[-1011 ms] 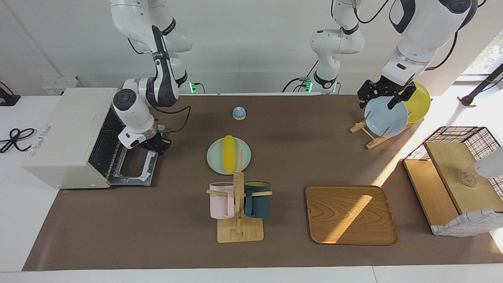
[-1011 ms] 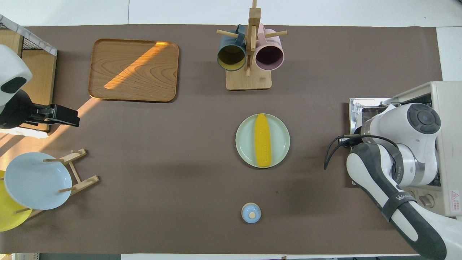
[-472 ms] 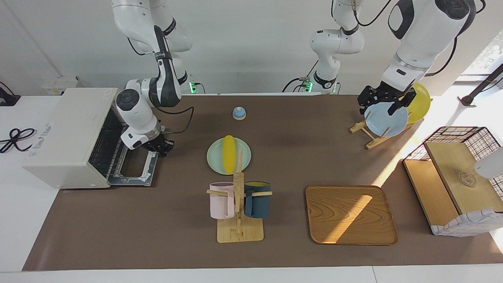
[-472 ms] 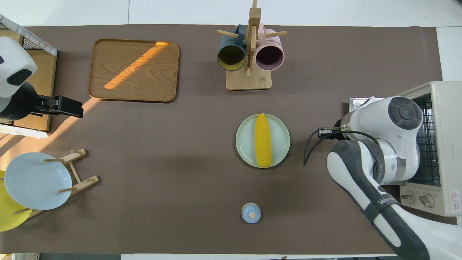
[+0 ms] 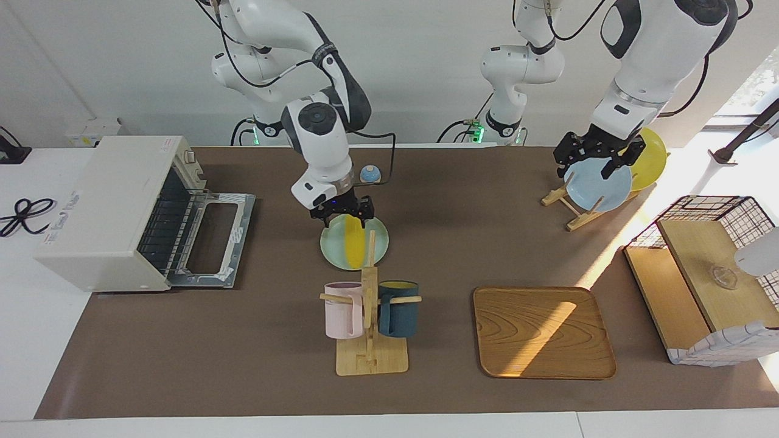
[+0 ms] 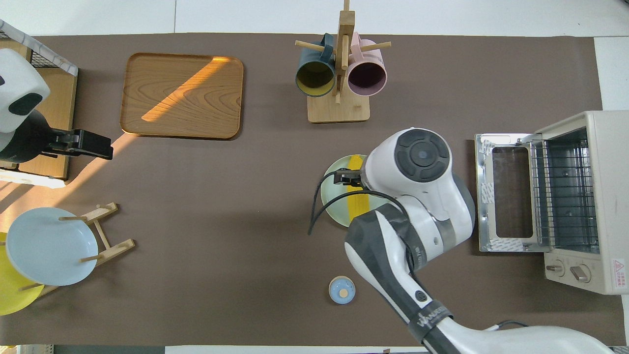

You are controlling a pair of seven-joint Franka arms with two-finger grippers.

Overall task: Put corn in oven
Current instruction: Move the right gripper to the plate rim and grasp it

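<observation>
Yellow corn [image 5: 352, 243] half hidden under right pincer [image 5: 342, 211]; grip unclear.

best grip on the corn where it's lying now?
Grip the corn across its thick middle, from straight above. It lies flat on the pale green plate, long axis running away from the robots, so close across its narrow width. The right gripper hangs over it already, fingers spread.

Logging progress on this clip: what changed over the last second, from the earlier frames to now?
The right hand left the oven's open door and swung across to hang over the corn, which lies untouched on its green plate; nothing is gripped yet. The left hand crept slightly sideways above the blue plate in the rack and waits. The oven door stayed down; everything else kept its place.
</observation>
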